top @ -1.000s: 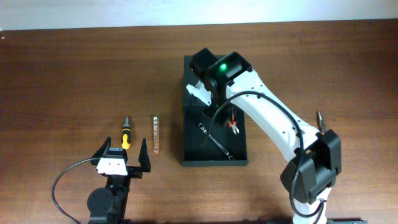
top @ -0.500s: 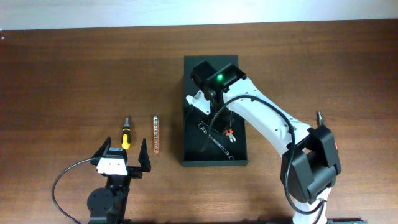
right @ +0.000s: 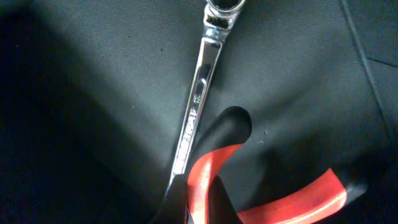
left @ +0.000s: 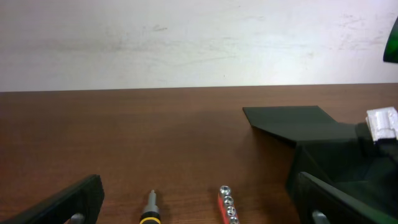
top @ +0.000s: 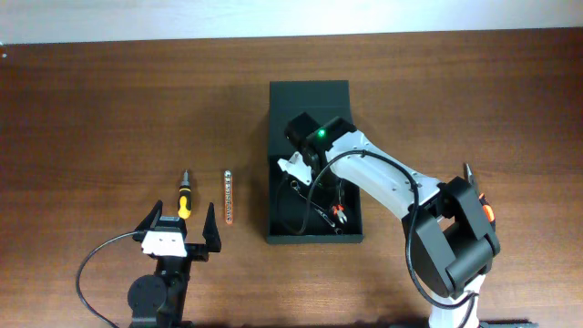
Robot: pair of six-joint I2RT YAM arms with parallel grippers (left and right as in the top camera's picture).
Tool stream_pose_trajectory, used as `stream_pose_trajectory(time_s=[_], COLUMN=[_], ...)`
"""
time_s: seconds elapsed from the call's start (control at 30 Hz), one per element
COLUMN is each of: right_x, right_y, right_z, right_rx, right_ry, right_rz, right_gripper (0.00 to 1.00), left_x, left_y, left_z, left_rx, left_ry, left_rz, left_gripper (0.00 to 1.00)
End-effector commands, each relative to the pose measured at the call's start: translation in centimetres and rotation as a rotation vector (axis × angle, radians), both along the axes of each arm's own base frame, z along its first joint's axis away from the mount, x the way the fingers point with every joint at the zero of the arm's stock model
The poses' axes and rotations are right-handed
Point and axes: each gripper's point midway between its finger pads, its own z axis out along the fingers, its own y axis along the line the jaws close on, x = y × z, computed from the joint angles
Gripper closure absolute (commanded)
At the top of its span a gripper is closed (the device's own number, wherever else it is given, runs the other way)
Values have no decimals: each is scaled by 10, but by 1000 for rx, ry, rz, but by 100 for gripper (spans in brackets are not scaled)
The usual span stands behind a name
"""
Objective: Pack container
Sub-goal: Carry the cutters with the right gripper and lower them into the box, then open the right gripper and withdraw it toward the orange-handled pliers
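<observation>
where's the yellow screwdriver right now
In the overhead view the yellow screwdriver lies on the table left of the container, just ahead of the open left pincer, with the red bit strip between it and the container.

No words or numbers can be read. A silver wrench (right: 202, 81), close under the right gripper (top: 293, 170), carries a stamped marking on its shaft, too blurred to make out.
</observation>
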Motion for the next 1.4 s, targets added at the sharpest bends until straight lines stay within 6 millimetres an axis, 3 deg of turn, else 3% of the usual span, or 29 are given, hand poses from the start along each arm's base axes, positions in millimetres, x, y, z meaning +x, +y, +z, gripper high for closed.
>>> stream_pose_trajectory(time_s=[0.0, 0.8, 0.97, 1.0, 1.07, 1.27, 1.33, 1.37], right_x=[-7, -7, -7, -7, -7, 1, 9, 15], right_y=[2, 5, 5, 5, 6, 11, 17, 20], right_z=[-6, -20, -20, -20, -19, -10, 3, 12], right_rx=[21, 50, 48, 48, 49, 62, 78, 88], right_ry=[23, 13, 13, 13, 12, -6, -26, -41], right_rz=[-4, -17, -31, -31, -31, -55, -63, -62], right_gripper=[96, 91, 78, 71, 44, 7, 0, 1], left_x=[0, 0, 0, 0, 0, 0, 0, 0], left_y=[1, 1, 1, 1, 1, 1, 1, 1], left_z=[-1, -1, -1, -1, -1, -1, -1, -1], left_rx=[16, 16, 16, 16, 16, 16, 16, 16], left_ry=[0, 0, 0, 0, 0, 0, 0, 0], left_rz=[5, 5, 5, 5, 5, 5, 5, 5], left_gripper=[1, 1, 1, 1, 1, 1, 1, 1])
